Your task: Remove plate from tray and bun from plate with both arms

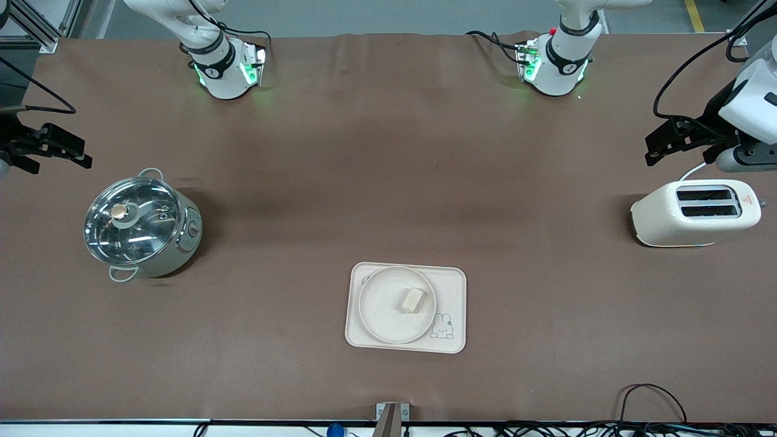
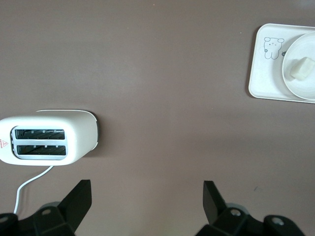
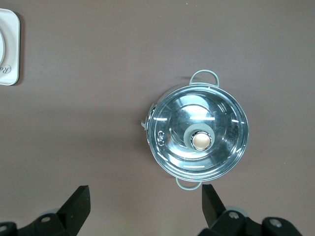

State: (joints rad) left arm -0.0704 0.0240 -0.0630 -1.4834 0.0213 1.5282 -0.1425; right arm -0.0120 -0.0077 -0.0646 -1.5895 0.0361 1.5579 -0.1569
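The round cream plate rests on the rectangular rabbit tray near the front camera's edge of the table, midway between the arms. The small pale bun lies on the plate. The left wrist view shows the same bun, plate and tray well away from the fingers. My left gripper hangs open and empty over the table beside the toaster. Over the table beside the pot, my right gripper is open, holding nothing.
A cream two-slot toaster stands at the left arm's end of the table. A lidded steel pot stands at the right arm's end. A corner of the tray shows in the right wrist view.
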